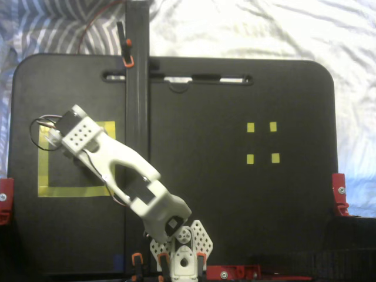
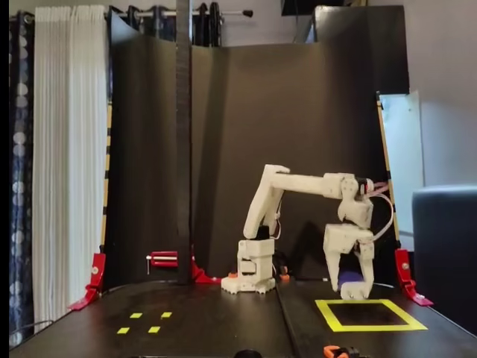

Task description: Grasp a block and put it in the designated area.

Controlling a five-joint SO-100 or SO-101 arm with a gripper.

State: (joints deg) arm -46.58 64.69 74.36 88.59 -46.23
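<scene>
Over on the left side of the black table (image 1: 235, 223) in the top-down fixed view, the white arm (image 1: 126, 176) reaches diagonally across the designated area (image 1: 44, 170), hiding parts of the square's top and right edges while the left and bottom tape edges stay clear. Plenty of bare board lies to the right, out to the four tiny yellow squares (image 1: 262, 142). A dark vertical post (image 1: 137, 88) stands just beside the arm. From the front fixed view, the gripper (image 2: 356, 292) hangs down at the far edge of the yellow outline (image 2: 370, 315), its tips a little above the table. The block (image 2: 347, 278) shows as a dark blue shape between the fingers, apparently pinched, though it is half hidden and blurry.
</scene>
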